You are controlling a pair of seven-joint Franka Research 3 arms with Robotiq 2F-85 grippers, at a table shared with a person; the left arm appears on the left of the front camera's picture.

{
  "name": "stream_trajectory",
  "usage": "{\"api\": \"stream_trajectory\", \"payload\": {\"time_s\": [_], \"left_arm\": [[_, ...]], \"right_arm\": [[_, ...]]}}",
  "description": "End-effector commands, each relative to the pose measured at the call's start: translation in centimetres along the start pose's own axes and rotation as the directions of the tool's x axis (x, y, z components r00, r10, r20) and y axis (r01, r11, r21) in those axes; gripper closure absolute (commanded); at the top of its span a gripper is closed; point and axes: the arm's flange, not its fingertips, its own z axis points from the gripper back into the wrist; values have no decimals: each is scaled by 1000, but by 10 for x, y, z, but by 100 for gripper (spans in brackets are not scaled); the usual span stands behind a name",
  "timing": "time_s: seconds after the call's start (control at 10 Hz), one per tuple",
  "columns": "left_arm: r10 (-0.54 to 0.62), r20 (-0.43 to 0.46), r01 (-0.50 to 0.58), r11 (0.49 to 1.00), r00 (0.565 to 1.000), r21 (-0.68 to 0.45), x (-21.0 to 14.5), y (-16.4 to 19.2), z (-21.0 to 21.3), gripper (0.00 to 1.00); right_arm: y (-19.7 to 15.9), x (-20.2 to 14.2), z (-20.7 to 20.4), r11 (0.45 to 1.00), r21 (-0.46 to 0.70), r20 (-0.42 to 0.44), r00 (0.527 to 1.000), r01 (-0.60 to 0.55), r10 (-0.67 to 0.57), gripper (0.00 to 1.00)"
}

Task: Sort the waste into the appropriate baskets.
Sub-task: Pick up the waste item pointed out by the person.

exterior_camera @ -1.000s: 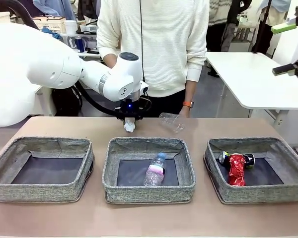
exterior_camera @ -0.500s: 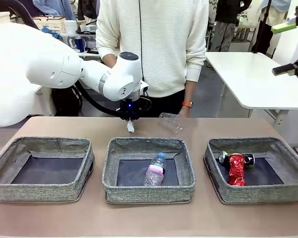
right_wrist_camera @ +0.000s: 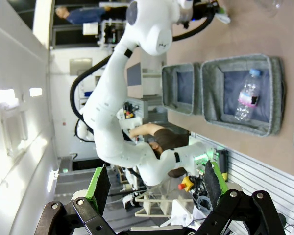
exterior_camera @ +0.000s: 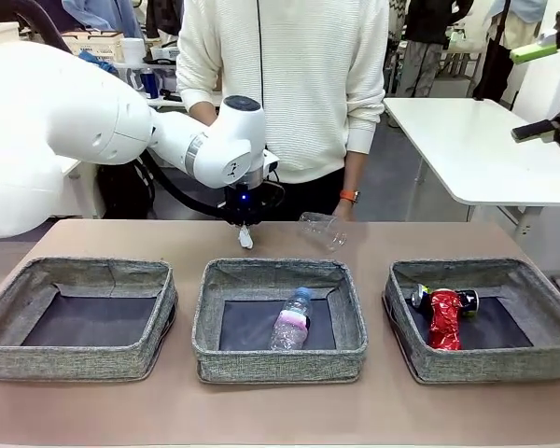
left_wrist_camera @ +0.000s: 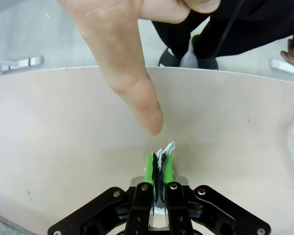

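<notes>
Tabletop (exterior_camera: 420,241) shared with person: crumpled white paper (left_wrist_camera: 167,147) pinched behind middle basket (exterior_camera: 280,270).
Left gripper (left_wrist_camera: 159,169) clamped on the paper just beyond that basket's far rim, under person's pointing finger (left_wrist_camera: 132,93), presumably the cue; right gripper (right_wrist_camera: 156,186) spread wide, raised well right of the basket, clear.

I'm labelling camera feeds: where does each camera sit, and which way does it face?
Front view: fixed on the robot's side, facing the person across the table; left arm shows, left hand pinching crumpled white paper.
Left wrist view: on that wrist, looking down at the table; left hand shut on the paper, a person's finger beside it.
Right wrist view: raised, rolled sideways, overlooking the baskets; open right hand below.
Shared: front and right wrist show the bottle in the middle basket.
</notes>
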Motion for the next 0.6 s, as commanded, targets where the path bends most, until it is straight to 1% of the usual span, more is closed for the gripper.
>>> {"api": "stream_trajectory", "payload": {"time_s": [0.0,0.1,0.2,0.3,0.4,0.5], "left_arm": [[30,-68,-35,997,997,-74,-16,10,55,100],[51,-77,-60,991,996,-118,-30,15,101,100],[23,-84,-36,987,996,-157,-48,20,146,100],[-41,-72,25,978,997,-208,-72,29,192,100],[-100,-29,90,965,995,-247,-96,41,227,100],[-146,43,152,953,988,-262,-124,52,253,100]], "right_arm": [[1,0,2,1000,16,-4,1000,-15,15,0],[1,0,2,1000,16,-4,1000,-15,15,0],[1,0,2,1000,16,-4,1000,-15,15,0],[1,0,2,1000,16,-4,1000,-15,15,0],[1,0,2,1000,16,-4,1000,-15,15,0],[1,0,2,1000,16,-4,1000,-15,15,0]]}}
